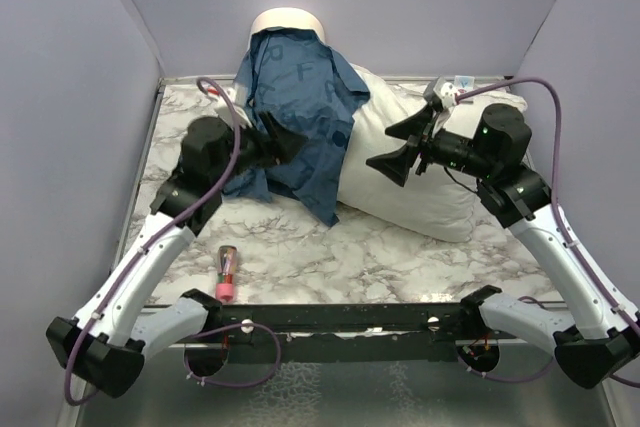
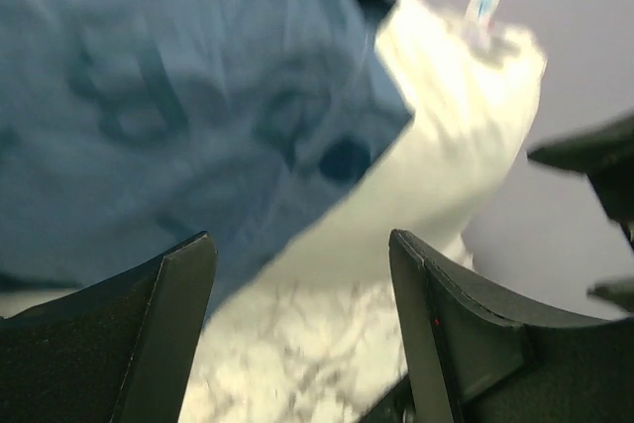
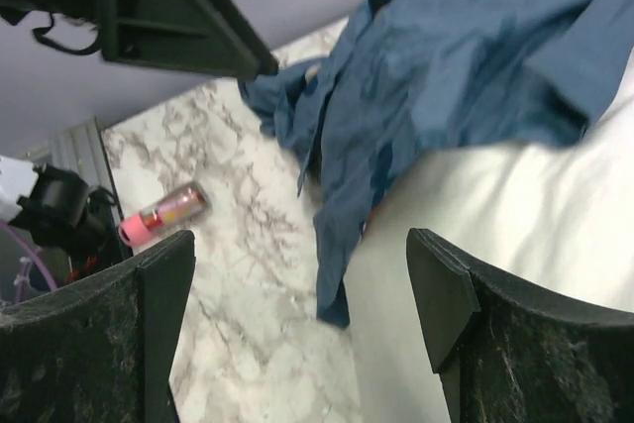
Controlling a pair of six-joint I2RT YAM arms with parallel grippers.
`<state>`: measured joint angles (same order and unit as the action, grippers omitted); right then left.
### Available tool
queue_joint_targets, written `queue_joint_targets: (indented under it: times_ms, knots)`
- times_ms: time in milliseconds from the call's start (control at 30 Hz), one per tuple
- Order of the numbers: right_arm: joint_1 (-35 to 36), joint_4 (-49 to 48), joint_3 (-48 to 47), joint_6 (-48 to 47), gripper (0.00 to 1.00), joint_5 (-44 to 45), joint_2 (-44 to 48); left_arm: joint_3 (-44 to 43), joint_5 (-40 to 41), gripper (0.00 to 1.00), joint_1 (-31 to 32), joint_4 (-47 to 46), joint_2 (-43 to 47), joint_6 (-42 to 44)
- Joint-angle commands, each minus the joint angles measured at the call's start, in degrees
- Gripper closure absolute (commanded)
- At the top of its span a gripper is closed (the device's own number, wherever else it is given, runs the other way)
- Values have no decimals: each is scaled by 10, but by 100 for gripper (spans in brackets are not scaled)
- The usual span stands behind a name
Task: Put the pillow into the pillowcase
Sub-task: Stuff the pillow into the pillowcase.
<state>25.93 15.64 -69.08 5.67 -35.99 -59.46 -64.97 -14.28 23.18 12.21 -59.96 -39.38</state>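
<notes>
Left gripper (image 1: pixel 287 141) spread and empty, right gripper (image 1: pixel 398 145) spread and empty, one pillowcase (image 1: pixel 300 97) draped over one pillow (image 1: pixel 420 187)

Pale lavender walls (image 1: pixel 420 7) on three sides, white marble tabletop (image 1: pixel 300 247) veined grey — soft, even light throughout

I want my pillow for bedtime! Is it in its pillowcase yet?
Not nearly. Done: the pillowcase lies draped over one end of the pillow. In hand: nothing; left gripper and right gripper are open. Left: most of the pillow is bare and needs covering.
</notes>
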Motion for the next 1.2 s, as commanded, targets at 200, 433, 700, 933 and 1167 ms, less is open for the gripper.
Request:
queue_joint_targets:
  times_ms: [200,433,700,933,1167]
  knots:
    - [3,53,77,11,14,5,30,235,350,17,252,-109,33,18]
    - [3,38,121,36,14,10,39,285,388,15,254,-293,-103,54]
    - [3,39,146,25,14,17,44,255,412,21,252,-282,-202,62]
    - [3,50,149,4,14,21,41,243,380,69,245,-205,-139,91]
    - [4,61,139,-33,14,34,27,219,290,97,244,-116,2,150]
